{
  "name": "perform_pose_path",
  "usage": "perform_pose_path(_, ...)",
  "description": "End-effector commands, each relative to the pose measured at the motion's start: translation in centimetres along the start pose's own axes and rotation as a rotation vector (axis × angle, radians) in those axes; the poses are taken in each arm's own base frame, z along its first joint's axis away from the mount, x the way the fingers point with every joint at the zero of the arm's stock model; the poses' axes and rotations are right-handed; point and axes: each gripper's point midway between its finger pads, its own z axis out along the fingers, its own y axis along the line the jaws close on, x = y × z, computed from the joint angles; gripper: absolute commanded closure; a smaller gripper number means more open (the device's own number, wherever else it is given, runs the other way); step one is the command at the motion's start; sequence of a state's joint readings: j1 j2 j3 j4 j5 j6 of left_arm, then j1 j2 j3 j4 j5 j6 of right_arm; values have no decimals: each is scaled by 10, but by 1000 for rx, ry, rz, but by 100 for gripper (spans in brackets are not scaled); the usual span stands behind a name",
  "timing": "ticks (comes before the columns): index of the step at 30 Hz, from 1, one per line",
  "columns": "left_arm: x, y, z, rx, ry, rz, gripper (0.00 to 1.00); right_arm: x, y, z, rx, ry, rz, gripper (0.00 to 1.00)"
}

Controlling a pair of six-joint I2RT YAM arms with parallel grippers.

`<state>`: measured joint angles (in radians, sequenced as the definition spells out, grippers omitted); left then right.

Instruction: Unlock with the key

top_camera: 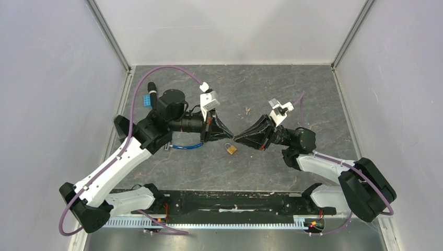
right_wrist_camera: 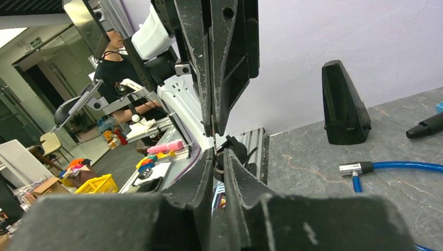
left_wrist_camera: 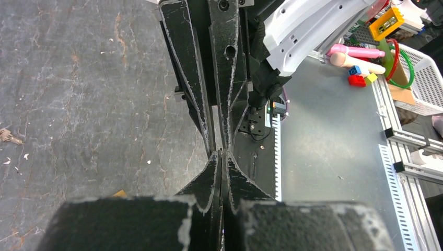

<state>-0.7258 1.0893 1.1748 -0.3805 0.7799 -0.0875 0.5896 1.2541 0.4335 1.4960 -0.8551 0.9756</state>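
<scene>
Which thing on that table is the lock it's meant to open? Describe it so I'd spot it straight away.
On the grey stone-look table, find the middle, where the left gripper and right gripper point tip to tip. Just nearer the arm bases lies the small padlock. It is the only brass-yellow thing there, unlike the blue cable to its left.

Shiny brass-coloured metal padlock on the matt grey, stone-veined bench, near a glossy blue plastic-sheathed cable.
</scene>
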Motion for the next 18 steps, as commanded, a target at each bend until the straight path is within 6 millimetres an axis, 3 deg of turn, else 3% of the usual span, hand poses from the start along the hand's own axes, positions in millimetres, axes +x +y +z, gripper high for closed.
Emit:
perform_pose_path(1,-12,-13,-2,61,-48,60,98,-31,52,1,-215,-118,-289,89)
perform_pose_path(6,-12,-14,-1,69,-53,59,98,-31,54,1,-220,-118,-290,95)
perform_pose_path(13,-11,-11,3,69,-55,54,98,-36,58,0,-225,-142,-314,93)
perform_pose_path(18,-10,-9,4,57,-61,49,98,-38,59,0,-223,-158,-317,87)
